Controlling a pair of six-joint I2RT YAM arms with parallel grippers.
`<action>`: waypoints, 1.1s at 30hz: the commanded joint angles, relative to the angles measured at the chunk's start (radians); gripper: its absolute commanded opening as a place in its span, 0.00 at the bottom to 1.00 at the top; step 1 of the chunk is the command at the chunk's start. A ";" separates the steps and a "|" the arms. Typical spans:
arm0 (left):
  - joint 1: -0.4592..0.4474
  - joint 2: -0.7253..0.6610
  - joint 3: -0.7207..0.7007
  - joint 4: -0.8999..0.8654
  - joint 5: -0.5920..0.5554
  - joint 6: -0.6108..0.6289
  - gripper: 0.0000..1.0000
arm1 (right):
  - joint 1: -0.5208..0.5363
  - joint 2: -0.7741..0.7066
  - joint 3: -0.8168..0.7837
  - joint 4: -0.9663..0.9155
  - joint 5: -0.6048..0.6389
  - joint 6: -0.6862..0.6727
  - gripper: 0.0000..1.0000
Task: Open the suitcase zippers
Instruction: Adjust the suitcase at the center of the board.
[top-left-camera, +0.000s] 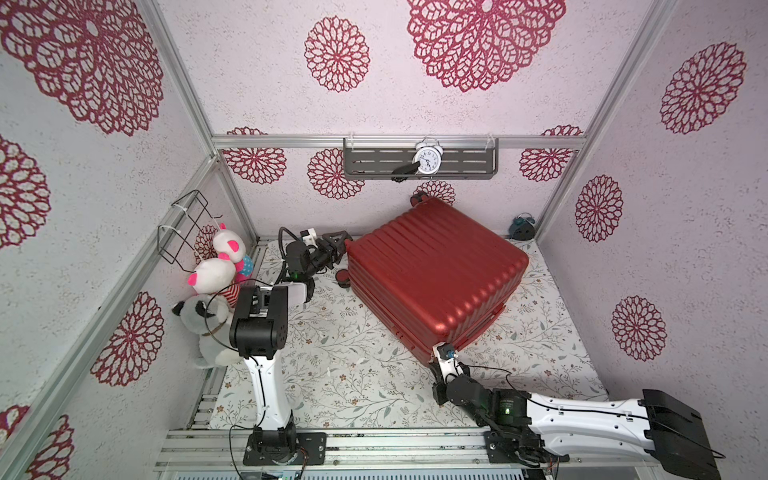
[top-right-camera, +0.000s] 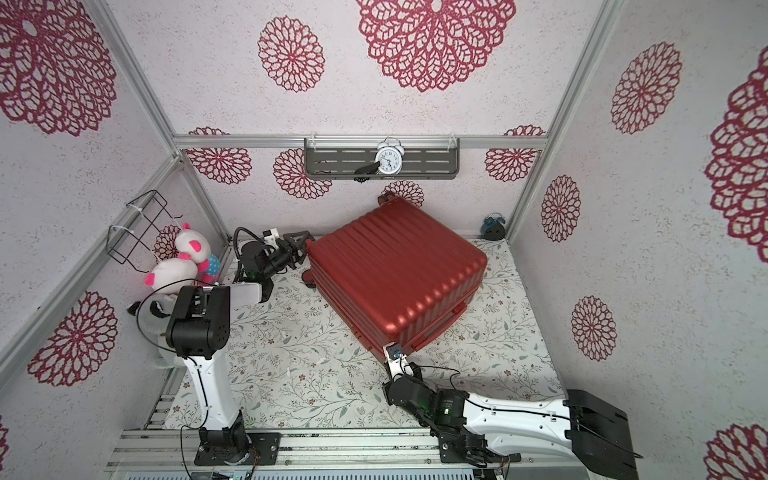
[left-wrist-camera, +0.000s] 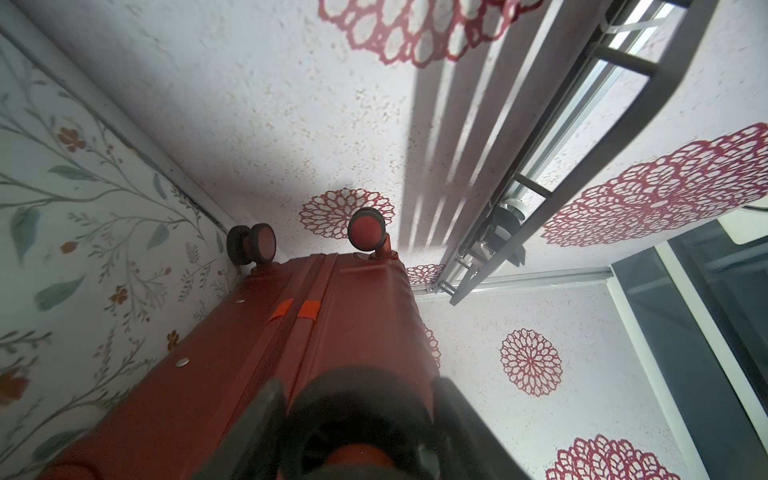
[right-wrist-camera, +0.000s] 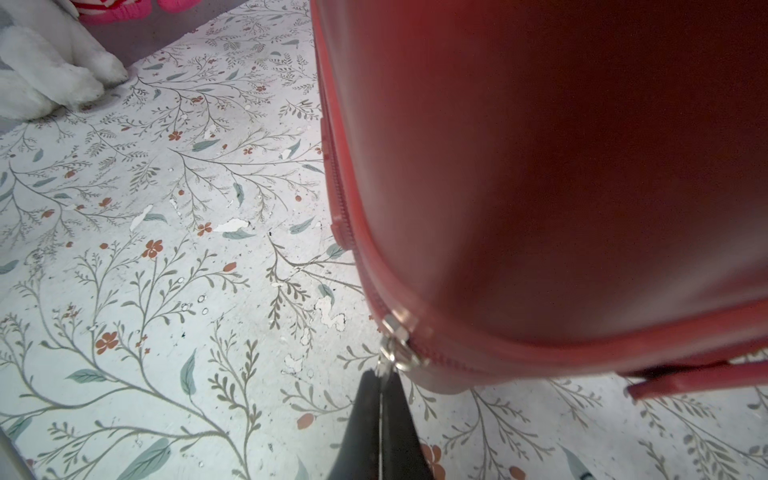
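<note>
The red ribbed suitcase (top-left-camera: 436, 274) (top-right-camera: 395, 270) lies flat on the floral table in both top views. My left gripper (top-left-camera: 337, 245) (top-right-camera: 297, 246) is at its far left corner. In the left wrist view the left gripper (left-wrist-camera: 357, 386) is shut on a black suitcase wheel (left-wrist-camera: 357, 419) with a red hub. My right gripper (top-left-camera: 435, 356) (top-right-camera: 388, 353) is at the near corner. In the right wrist view the right gripper (right-wrist-camera: 380, 376) is shut on the silver zipper pull hanging from the slider (right-wrist-camera: 399, 345). The dark red zipper track (right-wrist-camera: 343, 208) runs along the middle seam.
One more wheel sticks out near the back wall. Plush toys (top-left-camera: 216, 266) and a wire basket (top-left-camera: 183, 228) sit at the left wall. A shelf (top-left-camera: 374, 162) with a white alarm clock (top-left-camera: 428, 160) hangs on the back wall. A small blue clock (top-left-camera: 521, 226) stands back right.
</note>
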 joint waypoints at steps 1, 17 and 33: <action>0.049 -0.077 -0.132 0.043 0.051 0.037 0.29 | 0.003 -0.030 0.005 0.004 -0.006 0.026 0.00; 0.183 -0.528 -0.576 -0.078 0.019 0.195 0.26 | 0.001 -0.304 -0.081 -0.118 -0.070 0.001 0.00; 0.168 -0.771 -0.686 -0.362 -0.037 0.368 0.26 | 0.000 -0.146 -0.019 -0.058 -0.255 -0.119 0.00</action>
